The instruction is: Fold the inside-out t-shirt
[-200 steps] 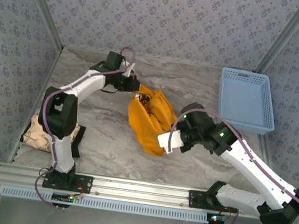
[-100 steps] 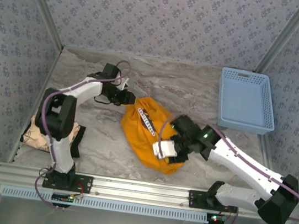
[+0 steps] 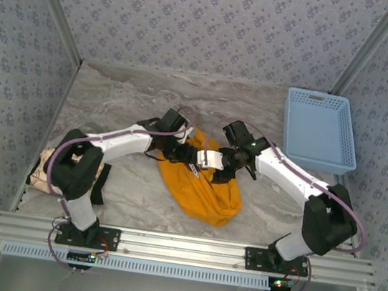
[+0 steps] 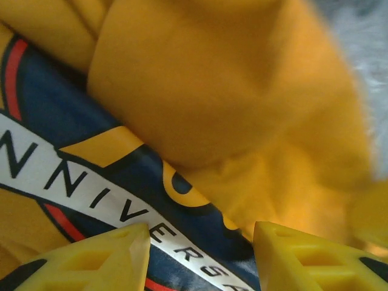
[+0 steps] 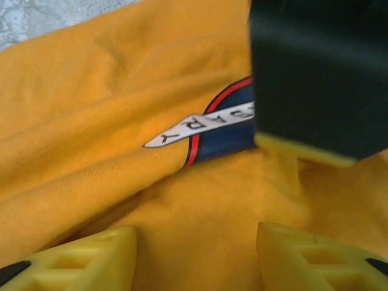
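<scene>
While both arms lean in over the middle of the worktop (image 3: 135, 101), we've got the orange-yellow t-shirt (image 3: 205, 194) lying bunched in a heap there, its dark graphic w/ black lettering on a white band showing at the far end. Left pincer (image 3: 181, 146) is spread right over that graphic, nothing btwn its yellow fingers (image 4: 91, 257); right pincer (image 3: 211, 161) is spread too, just above the cloth and close beside the left. Blue basket (image 3: 320, 131) sits far right, beige cloth (image 3: 46, 168) at the near-left edge.

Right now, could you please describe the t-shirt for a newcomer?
On the marbled table, look centre, left of the blue basket. The bunched t-shirt lies there, orange-yellow with a navy printed banner, unlike the beige cloth at left.
</scene>
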Robot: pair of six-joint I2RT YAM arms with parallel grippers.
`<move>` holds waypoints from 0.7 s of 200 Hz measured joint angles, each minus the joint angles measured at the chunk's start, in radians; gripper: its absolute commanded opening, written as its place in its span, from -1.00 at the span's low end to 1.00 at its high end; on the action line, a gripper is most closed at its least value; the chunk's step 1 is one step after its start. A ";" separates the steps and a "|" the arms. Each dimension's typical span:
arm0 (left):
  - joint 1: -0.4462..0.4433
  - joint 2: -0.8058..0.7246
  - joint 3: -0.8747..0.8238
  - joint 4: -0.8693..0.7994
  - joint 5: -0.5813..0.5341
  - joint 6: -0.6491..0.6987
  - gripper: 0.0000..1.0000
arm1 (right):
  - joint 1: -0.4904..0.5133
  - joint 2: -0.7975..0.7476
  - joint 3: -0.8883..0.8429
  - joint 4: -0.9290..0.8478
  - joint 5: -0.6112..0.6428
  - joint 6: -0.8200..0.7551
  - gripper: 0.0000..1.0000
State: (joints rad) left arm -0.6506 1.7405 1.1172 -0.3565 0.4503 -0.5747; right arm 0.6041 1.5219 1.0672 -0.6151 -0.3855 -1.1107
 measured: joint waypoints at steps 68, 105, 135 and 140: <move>0.076 -0.039 -0.042 0.017 -0.031 0.043 -1.00 | -0.024 0.003 -0.066 0.126 0.049 0.060 -1.00; 0.204 -0.278 -0.114 0.021 0.022 0.119 -1.00 | -0.164 -0.217 -0.091 0.150 0.071 0.129 -1.00; 0.224 -0.442 -0.238 0.109 0.074 0.159 -1.00 | -0.159 -0.305 -0.109 0.125 0.035 0.133 -0.11; 0.223 -0.451 -0.270 0.136 0.087 0.155 -1.00 | -0.135 -0.304 -0.119 0.132 0.027 0.137 -0.04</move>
State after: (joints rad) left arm -0.4278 1.2892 0.8474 -0.2203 0.5373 -0.4194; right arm 0.4694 1.2175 0.9478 -0.4831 -0.3584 -0.9741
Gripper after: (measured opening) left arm 0.060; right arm 0.348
